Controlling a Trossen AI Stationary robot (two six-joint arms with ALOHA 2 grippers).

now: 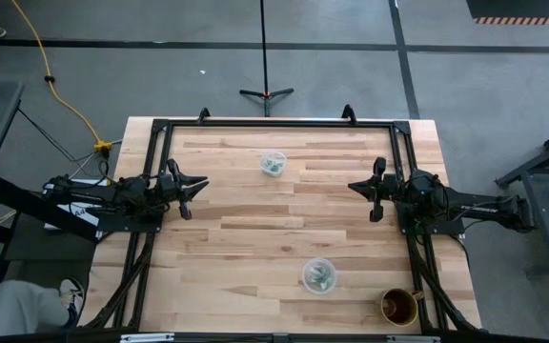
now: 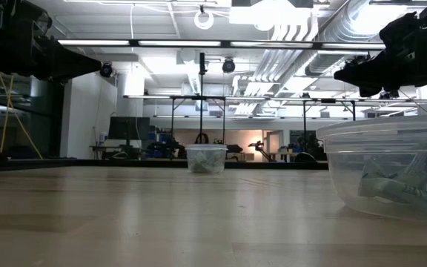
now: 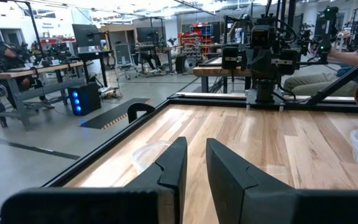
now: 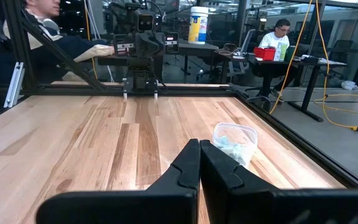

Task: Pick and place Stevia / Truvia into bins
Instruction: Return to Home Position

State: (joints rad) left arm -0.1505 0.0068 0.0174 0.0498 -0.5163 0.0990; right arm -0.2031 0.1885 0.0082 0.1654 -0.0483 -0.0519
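Two clear cups stand upright on their bases on the wooden table: the far cup (image 1: 273, 164) (image 2: 206, 159) (image 4: 235, 142) and the near cup (image 1: 318, 276) (image 2: 391, 172). Both hold pale green and white sachets (image 1: 319, 277) (image 4: 230, 147); I see none loose on the table. My left gripper (image 1: 195, 187) (image 3: 196, 163) hovers at the table's left side, its fingers a little apart, open on nothing. My right gripper (image 1: 358, 188) (image 4: 199, 163) hovers at the right side, shut and empty. Both point toward the table's middle. In the left wrist view the far cup (image 3: 146, 155) is partly hidden behind a finger.
A brown mug (image 1: 400, 307) stands near the table's near right corner, close to the near cup. A black frame (image 1: 274, 122) runs along the table's edges. Bare wood lies between the two grippers. People sit at desks beyond the table (image 4: 277, 37).
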